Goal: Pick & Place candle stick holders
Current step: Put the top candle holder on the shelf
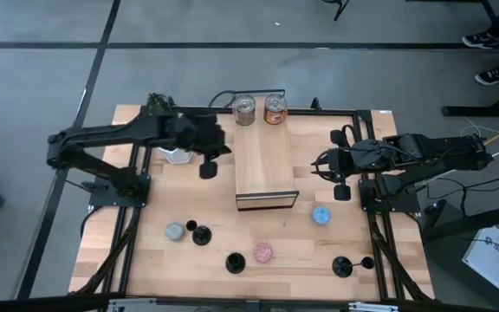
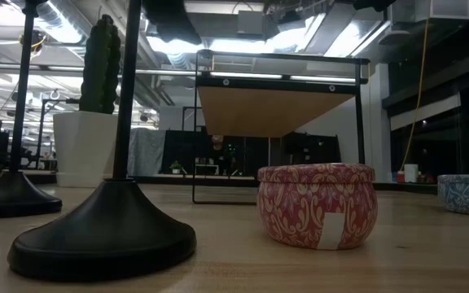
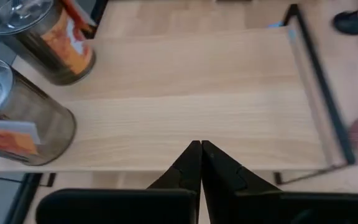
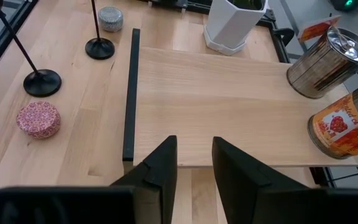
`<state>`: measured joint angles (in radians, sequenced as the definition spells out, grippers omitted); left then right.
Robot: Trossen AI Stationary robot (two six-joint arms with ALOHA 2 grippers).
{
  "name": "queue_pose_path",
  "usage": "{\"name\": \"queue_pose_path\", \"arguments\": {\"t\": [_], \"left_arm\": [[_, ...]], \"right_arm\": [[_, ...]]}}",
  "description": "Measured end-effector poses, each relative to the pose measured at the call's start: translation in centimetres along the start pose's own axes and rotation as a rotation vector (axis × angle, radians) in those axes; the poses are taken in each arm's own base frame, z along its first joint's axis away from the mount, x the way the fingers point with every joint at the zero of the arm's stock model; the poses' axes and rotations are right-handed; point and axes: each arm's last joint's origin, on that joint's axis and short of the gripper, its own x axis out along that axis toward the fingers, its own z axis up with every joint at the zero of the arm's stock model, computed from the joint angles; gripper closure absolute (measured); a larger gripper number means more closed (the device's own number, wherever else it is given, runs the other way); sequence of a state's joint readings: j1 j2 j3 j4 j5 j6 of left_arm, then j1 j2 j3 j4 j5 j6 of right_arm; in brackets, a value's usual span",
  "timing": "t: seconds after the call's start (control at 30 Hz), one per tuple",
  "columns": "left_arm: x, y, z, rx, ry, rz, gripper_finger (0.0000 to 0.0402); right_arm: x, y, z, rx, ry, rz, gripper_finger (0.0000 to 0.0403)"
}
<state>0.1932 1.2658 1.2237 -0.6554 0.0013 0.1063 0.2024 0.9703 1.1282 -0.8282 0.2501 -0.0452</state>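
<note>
Three black candle stick holders stand upright on their round bases on the near part of the table (image 1: pixel 200 234) (image 1: pixel 235 263) (image 1: pixel 343 266). Two of them show close up in the low view (image 2: pixel 104 232) (image 2: pixel 10 195) and in the right wrist view (image 4: pixel 42 81) (image 4: pixel 99 46). My left gripper (image 1: pixel 213 160) is shut and empty beside the left edge of the raised wooden shelf (image 1: pixel 267 165); its fingers show in the left wrist view (image 3: pixel 201 152). My right gripper (image 1: pixel 319 166) is open and empty beside the shelf's right edge, as the right wrist view shows (image 4: pixel 194 155).
Two metal tins (image 1: pixel 244 110) (image 1: pixel 275 109) stand at the shelf's far end. A white pot with a cactus (image 1: pixel 176 154) is at the far left. Grey (image 1: pixel 174 231), pink (image 1: pixel 262 252) and blue (image 1: pixel 321 215) round tins lie among the holders.
</note>
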Motion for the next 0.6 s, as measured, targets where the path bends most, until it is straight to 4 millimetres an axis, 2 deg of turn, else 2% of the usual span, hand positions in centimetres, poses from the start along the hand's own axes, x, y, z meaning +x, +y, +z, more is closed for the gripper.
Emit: {"name": "queue_pose_path", "arguments": {"t": [0.2, 0.33, 0.6], "left_arm": [[-1.8, -2.1, -2.5, -0.022, -0.015, -0.059, 0.0395], [-2.5, -3.4, -3.4, -0.021, -0.04, -0.104, 0.0399], [-3.3, -5.6, -3.4, 0.001, -0.11, -0.131, 0.0399]], "right_arm": [[0.0, 0.0, 0.0, 0.001, -0.001, 0.0, 0.03], [0.0, 0.0, 0.0, 0.001, -0.001, 0.0, 0.03], [0.0, 0.0, 0.0, 0.0, -0.002, 0.0, 0.03]]}}
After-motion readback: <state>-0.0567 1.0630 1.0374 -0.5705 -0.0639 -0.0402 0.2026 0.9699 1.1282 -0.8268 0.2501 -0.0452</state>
